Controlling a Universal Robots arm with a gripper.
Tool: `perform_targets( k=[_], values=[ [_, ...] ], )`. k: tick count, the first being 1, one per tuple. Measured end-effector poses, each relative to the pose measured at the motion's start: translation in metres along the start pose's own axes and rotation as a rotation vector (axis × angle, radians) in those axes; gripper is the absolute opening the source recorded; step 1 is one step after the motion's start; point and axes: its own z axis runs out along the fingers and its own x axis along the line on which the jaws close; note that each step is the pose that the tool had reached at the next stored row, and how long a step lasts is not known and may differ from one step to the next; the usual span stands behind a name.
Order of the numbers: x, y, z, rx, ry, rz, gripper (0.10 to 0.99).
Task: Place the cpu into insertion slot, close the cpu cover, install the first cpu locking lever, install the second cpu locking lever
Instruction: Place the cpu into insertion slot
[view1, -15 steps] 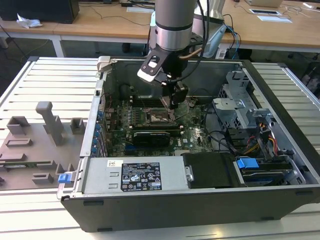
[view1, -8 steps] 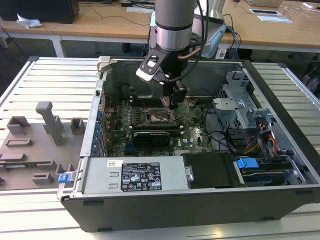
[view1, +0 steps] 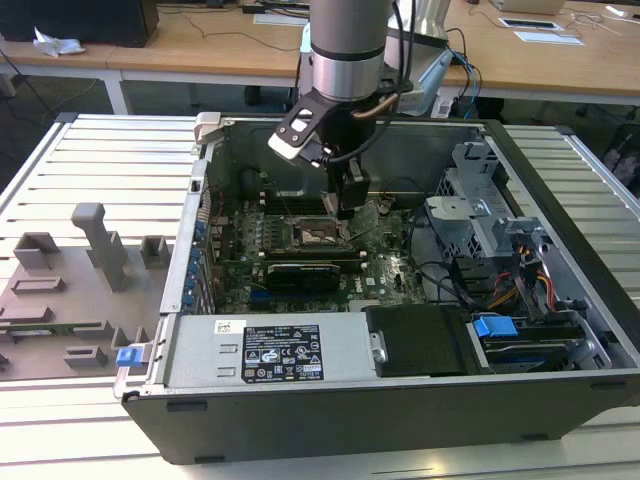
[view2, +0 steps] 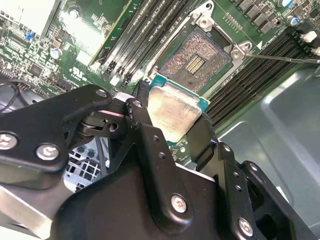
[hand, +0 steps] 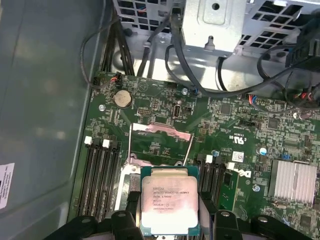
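1. The gripper (view2: 172, 125) has its two black fingers (view2: 142, 120) clamped on opposite edges of the cpu (view2: 172, 112). The chip's dull silver top faces the cameras in both wrist views.
2. The cpu (hand: 169, 202) hangs in that grip above the insertion slot (view2: 195, 60) and apart from it, not seated. In the second wrist view it sits over the slot's nearer edge.
3. The insertion slot lies uncovered, with its dark field of contacts bare and its silver rim and corner screws plain to see.
4. In the first wrist view the cpu cover (hand: 160, 128) stands raised on the far side of the slot from the gripper (hand: 170, 222), and green board shows through its square cut-out.
5. A thin metal rod (view2: 285, 58) reaches away from one corner of the slot; whether it is a locking lever I cannot tell.
6. Long black memory slots (view2: 150, 35) run just beside the insertion slot on two opposite sides.
7. In the exterior view the gripper (view1: 347, 208) reaches down into the open computer case (view1: 400, 400), just above the insertion slot (view1: 320, 233).
8. On the motherboard (hand: 240, 150), a round coin battery (hand: 122, 98) lies beyond the cover from the slot, and a finned silver heatsink (hand: 292, 182) lies well apart from the slot.
9. A grey fixture tray (view1: 60, 300) rests outside the case, well apart from the slot, toward the exterior view's left.
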Motion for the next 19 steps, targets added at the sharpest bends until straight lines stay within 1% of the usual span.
perform_targets(
  k=[4,11,19],
  values=[
    [0.0000,0.0000,0.0000,-0.001,-0.0038,0.046,0.541],
    [0.0000,0.0000,0.0000,-0.002,-0.0067,0.081,0.541],
    [0.0000,0.0000,0.0000,-0.003,-0.0111,0.134,0.541]
  ],
)
